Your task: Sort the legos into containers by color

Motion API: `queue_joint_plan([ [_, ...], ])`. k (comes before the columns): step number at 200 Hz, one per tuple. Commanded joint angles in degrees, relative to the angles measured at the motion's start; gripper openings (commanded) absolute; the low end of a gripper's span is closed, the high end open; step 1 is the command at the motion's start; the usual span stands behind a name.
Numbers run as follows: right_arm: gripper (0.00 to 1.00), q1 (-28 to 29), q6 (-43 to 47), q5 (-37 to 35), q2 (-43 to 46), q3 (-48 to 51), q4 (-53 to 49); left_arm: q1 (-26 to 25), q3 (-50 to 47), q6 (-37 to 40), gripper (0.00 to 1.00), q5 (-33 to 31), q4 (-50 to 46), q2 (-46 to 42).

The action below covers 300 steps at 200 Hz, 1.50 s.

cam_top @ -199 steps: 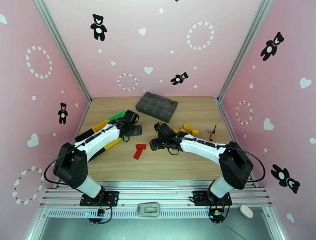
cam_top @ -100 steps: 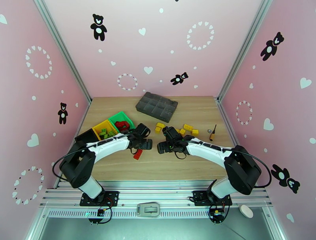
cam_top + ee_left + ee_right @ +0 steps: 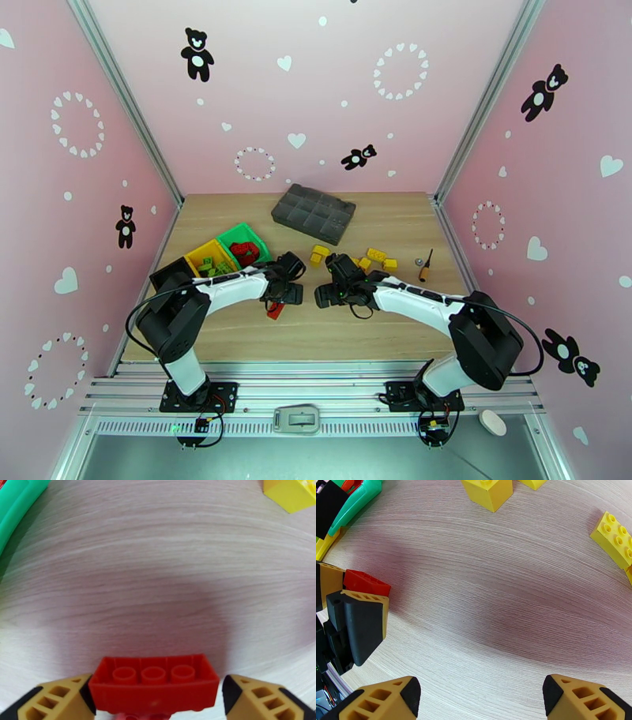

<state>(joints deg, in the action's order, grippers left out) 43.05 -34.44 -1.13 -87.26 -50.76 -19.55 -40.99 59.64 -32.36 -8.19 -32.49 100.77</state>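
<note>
Red brick [image 3: 154,677]: found on the desk [image 3: 316,331] near the bins, underside tubes turned towards the wrist camera.
Left tool [image 3: 158,695]: set astride the brick's short ends, jaws wide. A slit is seen at the right pad, so nothing is gripped yet.
Straddle: judged lengthwise so that closing pins both ends.
Green bin [image 3: 243,235]: red pieces are held inside, so it is the likely destination.
Right tool [image 3: 480,697]: wide and empty over bare desk beside the yellow bricks [image 3: 377,256], apparently placed clear of the left arm.
</note>
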Motion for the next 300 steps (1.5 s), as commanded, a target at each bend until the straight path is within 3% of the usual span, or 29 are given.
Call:
queue_joint_plan([
  [1, 0.86, -0.14, -0.55, -0.2, 1.03, 0.18, 0.26, -0.21, 1.62, -0.38, 0.81, -1.13, -0.38, 1.17],
  [49, 0.85, -0.15, -0.81, 0.57, 0.71, 0.01, 1.04, -0.22, 2.23, -0.85, 0.56, -2.23, -1.22, -0.76],
  [76, 0.85, -0.07, -1.1, 1.66, 0.6, -0.14, 1.83, -0.16, 3.0, -0.44, 0.5, -4.11, -2.48, -2.73],
  [113, 0.84, 1.69, -0.83, 2.36, 0.09, -1.63, 2.24, 2.05, 5.28, 1.34, 0.5, -6.58, -5.17, -5.61],
  [171, 0.83, 5.43, -0.75, 2.71, -2.74, -6.27, 1.97, 12.39, 10.92, 6.28, 0.5, -7.6, -8.0, -7.86],
  [220, 0.82, 7.36, -0.92, 2.53, -4.21, -8.57, 1.55, 21.33, 17.64, 8.99, 0.5, -5.65, -7.74, -3.61],
  [267, 0.82, 7.6, -1.01, 2.38, -4.0, -8.47, 1.05, 24.97, 23.49, 10.65, 0.51, -5.1, -7.95, 2.95],
  [290, 0.82, 7.58, -1.03, 2.36, -3.93, -8.45, 0.88, 25.53, 25.29, 10.95, 0.55, -5.37, -8.36, 4.79],
  [300, 0.82, 7.58, -1.03, 2.36, -3.86, -8.47, 0.88, 25.56, 26.02, 10.92, 0.63, -5.87, -8.96, 5.28],
])
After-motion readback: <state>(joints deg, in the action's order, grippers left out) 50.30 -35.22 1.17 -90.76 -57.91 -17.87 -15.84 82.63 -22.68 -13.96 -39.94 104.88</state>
